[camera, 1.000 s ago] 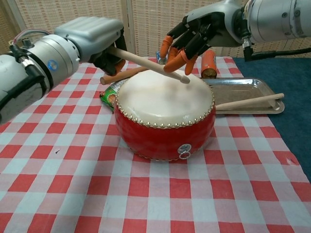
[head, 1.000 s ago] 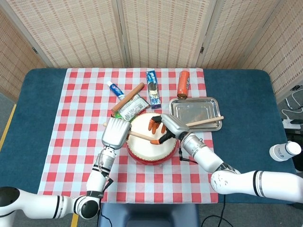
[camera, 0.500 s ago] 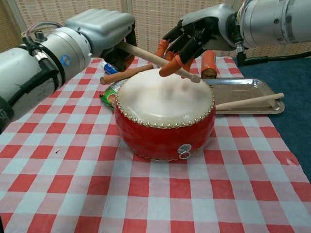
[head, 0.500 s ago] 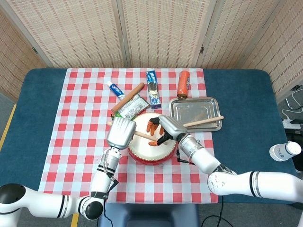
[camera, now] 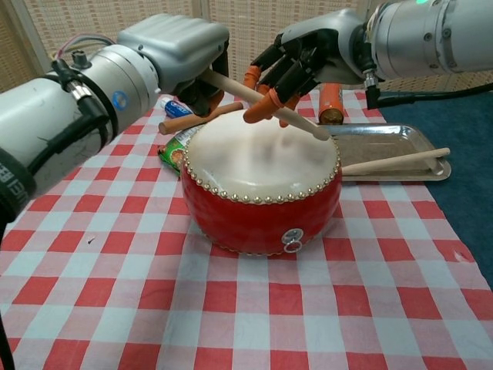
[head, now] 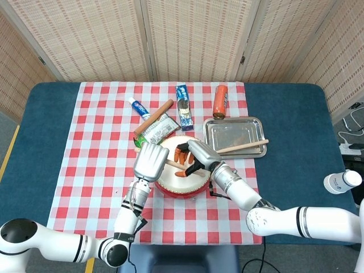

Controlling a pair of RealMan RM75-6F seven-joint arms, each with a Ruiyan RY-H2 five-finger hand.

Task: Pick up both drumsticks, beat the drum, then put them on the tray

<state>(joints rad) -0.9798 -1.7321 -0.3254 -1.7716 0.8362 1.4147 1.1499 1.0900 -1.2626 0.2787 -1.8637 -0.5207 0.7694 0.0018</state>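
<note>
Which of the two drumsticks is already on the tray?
The free drumstick, lying across the front rim of the tray right of the drum. The other drumstick is gripped by the left hand above the drumhead.

The drum had a glossy red shell under a matt pale skin; beside it lay a shiny metal tray and bare wooden stick.

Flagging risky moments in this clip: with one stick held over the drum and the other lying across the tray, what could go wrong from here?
The left hand holds a drumstick right under the right hand; the two may collide. The second drumstick lies across the tray rim against the drum, so a bump may roll it off.
</note>
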